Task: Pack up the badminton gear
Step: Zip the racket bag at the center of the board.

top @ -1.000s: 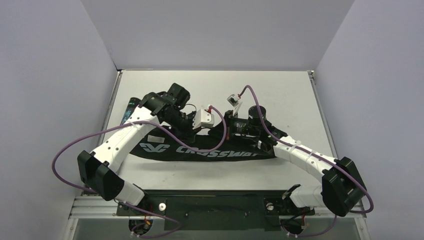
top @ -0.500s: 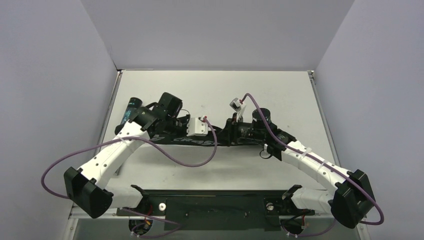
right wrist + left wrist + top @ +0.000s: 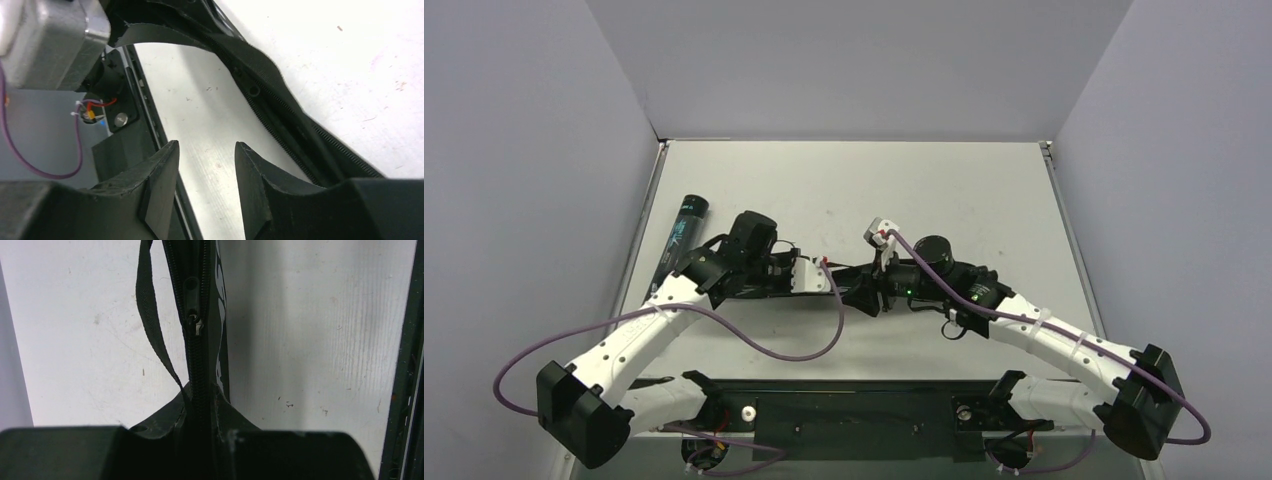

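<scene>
OK, my left pincer [image 3: 200,434] is pinching the bag [image 3: 222,340] at its zip edge, with black fabric bunched between the fingers [image 3: 295,455]. From above, the bag reads as a thin dark strip across the middle of the bench [image 3: 944,180], up on its edge and running between my two arms. In the left wrist view the zip [image 3: 196,370] runs straight away from the grip, and the slider [image 3: 192,290] sits further along it. A strap [image 3: 150,315] loops off beside the zip, to its left in that view. I can't tell if the zip is done up past the slider. My right pincer [image 3: 205,185] is spread and holds nothing, and bare bench shows through the gap. It faces my left one, close by. The bag's zip edge passes just beside its right-hand finger in the wrist view, but I can't tell if they touch. The tube [image 3: 682,232] lies flat at the bench's left edge, beyond my left arm and apart from the bag.
</scene>
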Robot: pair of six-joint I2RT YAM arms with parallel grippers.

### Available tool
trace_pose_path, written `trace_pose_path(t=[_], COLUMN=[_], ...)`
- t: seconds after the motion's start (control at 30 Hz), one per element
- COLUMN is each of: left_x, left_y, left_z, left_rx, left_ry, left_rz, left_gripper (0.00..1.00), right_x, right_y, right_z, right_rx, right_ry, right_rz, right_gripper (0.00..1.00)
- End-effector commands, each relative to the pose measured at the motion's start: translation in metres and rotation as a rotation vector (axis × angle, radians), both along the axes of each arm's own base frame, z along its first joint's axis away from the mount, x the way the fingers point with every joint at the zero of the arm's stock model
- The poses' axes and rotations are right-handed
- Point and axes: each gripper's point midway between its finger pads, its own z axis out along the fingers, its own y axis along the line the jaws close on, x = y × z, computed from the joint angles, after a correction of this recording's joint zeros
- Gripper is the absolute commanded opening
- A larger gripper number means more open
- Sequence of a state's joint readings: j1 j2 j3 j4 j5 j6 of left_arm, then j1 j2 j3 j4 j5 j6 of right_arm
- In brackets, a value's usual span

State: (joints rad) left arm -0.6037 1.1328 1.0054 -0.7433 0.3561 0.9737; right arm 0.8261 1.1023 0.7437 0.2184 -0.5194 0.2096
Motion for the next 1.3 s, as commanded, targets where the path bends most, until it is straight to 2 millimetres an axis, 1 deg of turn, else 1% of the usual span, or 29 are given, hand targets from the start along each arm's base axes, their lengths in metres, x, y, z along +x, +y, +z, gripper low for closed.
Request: trace_pose_path(t=[0.0,0.03,0.07,0.1,0.13,0.23,0.33,0.57,0.7,0.93,1.13,1.27], left_x=[0.005,0.004,0.002,0.000,-0.002,-0.013,-0.018,-0.024,-0.027,-0.034,-0.036,-0.037], left_y=[-0.027,-0.028,-0.029,-0.029,-0.030,-0.029,-0.029,-0.031,-0.031,-0.032,-0.032,-0.031], left_z=[0.044,0.043,0.046,0.043,0.048,0.048,0.048,0.053,0.050,0.045,0.042,0.040], left_rx=[-0.157,-0.161,-0.175,-0.178,-0.199,-0.220,-0.238,-0.255,-0.250,-0.240,-0.227,-0.217], left_ry=[-0.144,-0.141,-0.149,-0.149,-0.173,-0.211,-0.233,-0.236,-0.231,-0.222,-0.224,-0.225], left_rz=[-0.103,-0.109,-0.118,-0.125,-0.139,-0.190,-0.216,-0.232,-0.246,-0.266,-0.278,-0.281], left_gripper=[0.00,0.00,0.00,0.00,0.00,0.00,0.00,0.00,0.00,0.00,0.00,0.00], right_x=[0.016,0.017,0.016,0.017,0.016,0.015,0.013,0.010,0.010,0.015,0.015,0.010], right_y=[0.003,0.004,0.005,0.006,0.007,0.010,0.013,0.027,0.035,0.036,0.035,0.029], right_z=[0.003,0.004,0.002,0.003,0.000,-0.006,-0.011,-0.014,-0.011,-0.004,0.006,0.010], right_rx=[-0.024,-0.026,-0.035,-0.038,-0.054,-0.104,-0.153,-0.172,-0.179,-0.192,-0.184,-0.188], right_ry=[-0.162,-0.194,-0.209,-0.242,-0.263,-0.309,-0.352,-0.374,-0.400,-0.484,-0.527,-0.548], right_rz=[-0.013,-0.006,-0.003,0.003,0.006,0.037,0.042,0.069,0.064,0.022,0.005,-0.001], right_gripper=[0.41,0.41,0.41,0.41,0.41,0.41,0.41,0.41,0.40,0.39,0.38,0.38])
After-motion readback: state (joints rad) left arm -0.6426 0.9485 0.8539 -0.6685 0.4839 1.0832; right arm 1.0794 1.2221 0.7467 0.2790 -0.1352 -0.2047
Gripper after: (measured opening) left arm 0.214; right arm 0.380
